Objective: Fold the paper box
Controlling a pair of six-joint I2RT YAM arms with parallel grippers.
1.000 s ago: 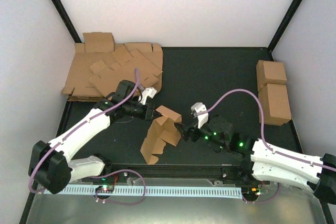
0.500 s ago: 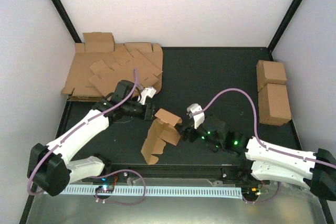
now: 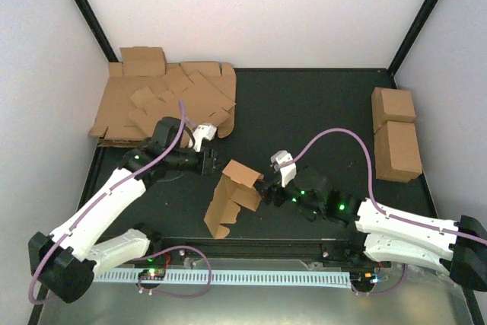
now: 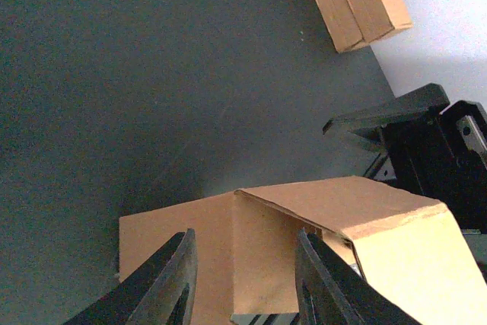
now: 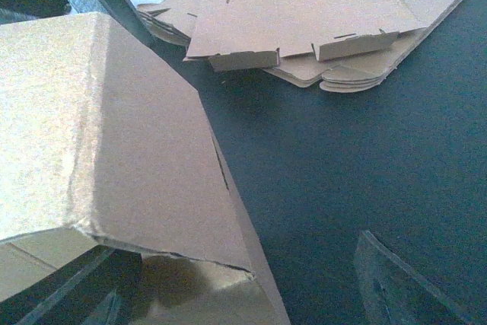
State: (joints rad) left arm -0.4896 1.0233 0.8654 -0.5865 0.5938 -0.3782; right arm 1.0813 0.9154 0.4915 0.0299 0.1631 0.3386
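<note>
The left gripper [image 3: 208,162] has spread and backed off, leaving the half-folded paper box [image 3: 232,194] just ahead of it, apparently leaning on the wide-open right gripper [image 3: 265,192], so the folding is unfinished.

L claw [image 3: 215,163] backed off left from paper box [image 3: 228,202]; R claw [image 3: 264,192] still at its flap.

White arms [image 3: 106,203] with black joints [image 3: 162,132], purple cables [image 3: 335,133], green lights [image 3: 340,206].
</note>
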